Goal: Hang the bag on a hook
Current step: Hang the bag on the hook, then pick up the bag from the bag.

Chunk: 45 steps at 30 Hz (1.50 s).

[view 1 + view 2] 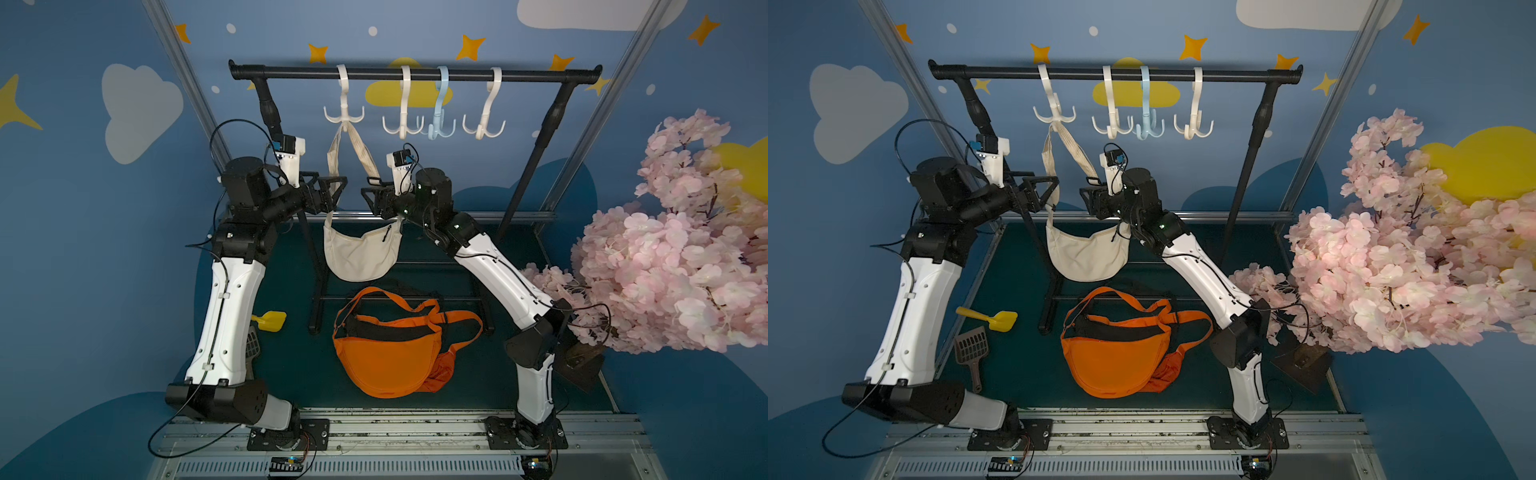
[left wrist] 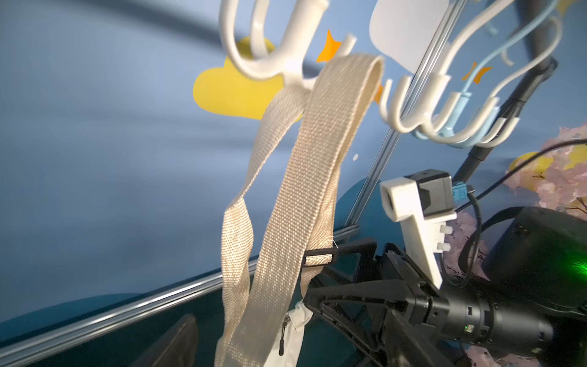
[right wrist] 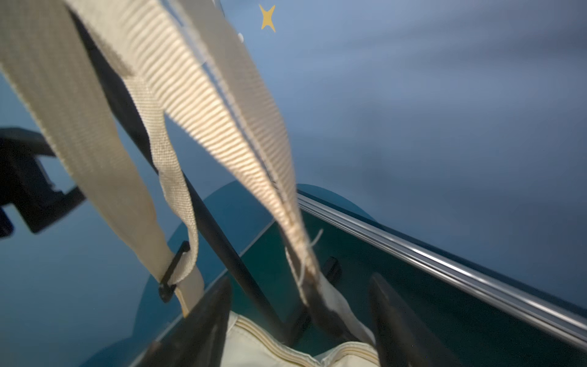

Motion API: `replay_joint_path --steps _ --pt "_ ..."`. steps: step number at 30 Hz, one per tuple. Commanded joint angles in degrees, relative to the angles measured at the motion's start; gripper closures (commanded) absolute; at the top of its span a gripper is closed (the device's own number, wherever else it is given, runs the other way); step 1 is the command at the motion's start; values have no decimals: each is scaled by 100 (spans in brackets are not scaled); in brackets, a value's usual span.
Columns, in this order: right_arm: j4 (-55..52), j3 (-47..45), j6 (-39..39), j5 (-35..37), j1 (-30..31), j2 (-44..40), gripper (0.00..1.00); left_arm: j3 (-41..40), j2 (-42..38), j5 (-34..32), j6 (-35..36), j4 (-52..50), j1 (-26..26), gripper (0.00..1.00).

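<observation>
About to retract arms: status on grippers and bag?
Left gripper open, right gripper open. Cream bag hangs from hook by strap. Bag's end sits between right fingers.

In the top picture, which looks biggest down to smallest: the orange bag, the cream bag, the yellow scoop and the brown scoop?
1. orange bag
2. cream bag
3. brown scoop and yellow scoop: these look about alike, so I won't rank them.
</observation>
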Motion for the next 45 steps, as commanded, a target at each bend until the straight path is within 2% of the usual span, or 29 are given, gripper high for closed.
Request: replay_joint_path --steps 1,5,9,16,23,27,33,38,45 --pt "520 -414 -74 -6 -2 -492 22 -580 -340 -143 178 1347 13 3" --pt "348 -951 -262 126 9 -912 21 -1181 -715 -319 252 1770 13 0" --pt "440 -2233 -445 327 13 -1634 20 -1677 -1088 -641 148 1922 13 0" --pt "97 -4410 -596 663 -18 -2681 20 -3148 -1975 -1184 -502 2659 13 0" --pt "-28 -6033 -326 716 -22 -2929 22 -4523 -2979 -1478 -823 2728 13 0" --pt "-159 -6306 -266 675 -10 -2524 28 -5250 -3583 -1692 -843 2509 9 0" --pt "-43 -6369 -139 731 0 -1895 34 -5875 -4210 -2007 -850 1985 13 0" --pt "-52 -6166 -92 751 43 -1433 39 -6174 -4525 -2177 -858 1805 13 0" --pt "-52 -5907 -51 927 49 -864 43 -6199 -4547 -2202 -814 1701 13 0"
